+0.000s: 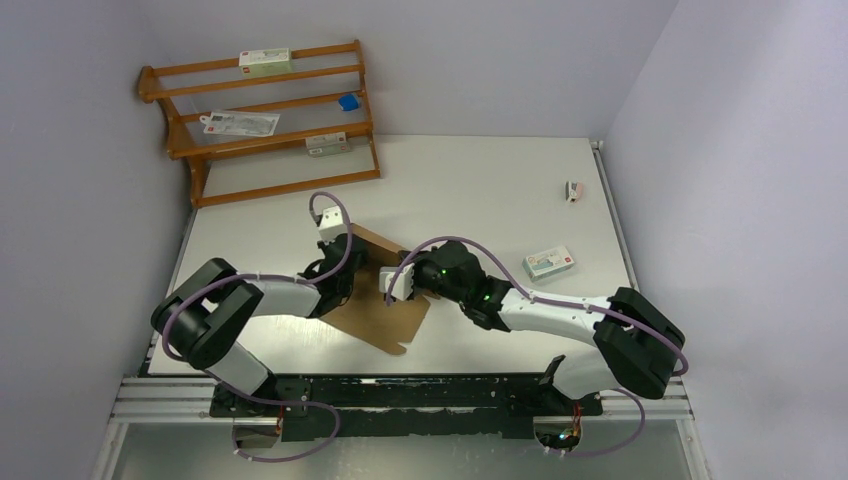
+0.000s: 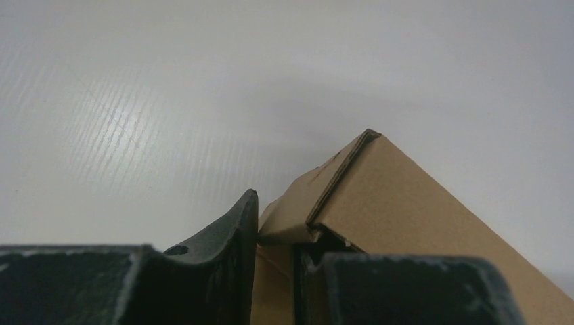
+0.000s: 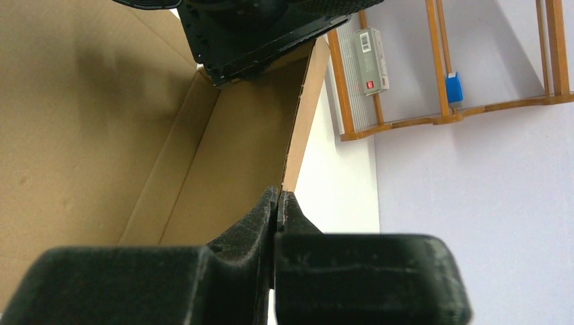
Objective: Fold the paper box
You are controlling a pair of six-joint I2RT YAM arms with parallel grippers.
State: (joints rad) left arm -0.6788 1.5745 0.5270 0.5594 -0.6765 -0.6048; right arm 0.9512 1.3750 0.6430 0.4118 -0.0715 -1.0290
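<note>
Your paper box (image 1: 385, 322) lies in the middle of the table (image 1: 500, 190), between the two arms. Seen from above, its long side runs from the far end to the near end, leaning a little to the right as it comes near. The near end is a flat flap with a rounded tip.

Your left gripper (image 2: 277, 230) is at the far left part of the box. Its fingers (image 2: 227, 257) are nearly closed and have a folded brown wall pinched between them. Next to them a folded corner of the box stands up in a point.

Your right gripper (image 3: 277, 198) is closed tight, and its fingers (image 3: 252, 230) hold the thin edge of a standing wall. One tip sits inside the box, the other outside.

The box is plain brown, with no words on it. A white carton (image 1: 549, 262) with a red mark lies on the table to the right. Another white carton (image 3: 369, 59) on the wooden rack (image 1: 270, 130) has a barcode and a red square. The writing on both is too small to read.
</note>
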